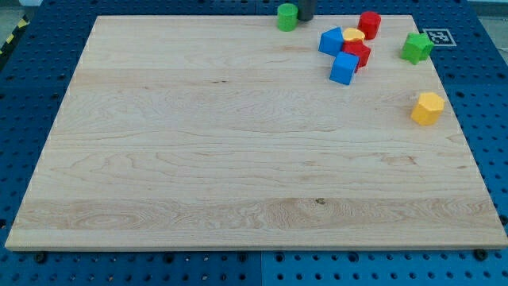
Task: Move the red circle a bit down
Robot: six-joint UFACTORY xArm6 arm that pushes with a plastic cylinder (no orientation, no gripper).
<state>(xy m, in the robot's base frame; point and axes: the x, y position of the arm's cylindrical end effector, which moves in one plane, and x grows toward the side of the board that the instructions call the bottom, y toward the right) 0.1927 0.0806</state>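
Observation:
The red circle point(369, 24) is a red cylinder near the board's top edge at the view's right. It stands just right of a small yellow block point(354, 35). My tip point(305, 17) shows at the view's top edge, touching or almost touching the right side of a green cylinder point(286, 17). The tip is well to the left of the red circle, with a blue block point(331, 40) between them.
A red block point(358, 54) and a blue cube point(344, 69) sit below the yellow block in one tight cluster. A green star-like block point(415, 48) lies further right, next to a black-and-white tag point(436, 37). A yellow hexagon block point(428, 108) lies lower right.

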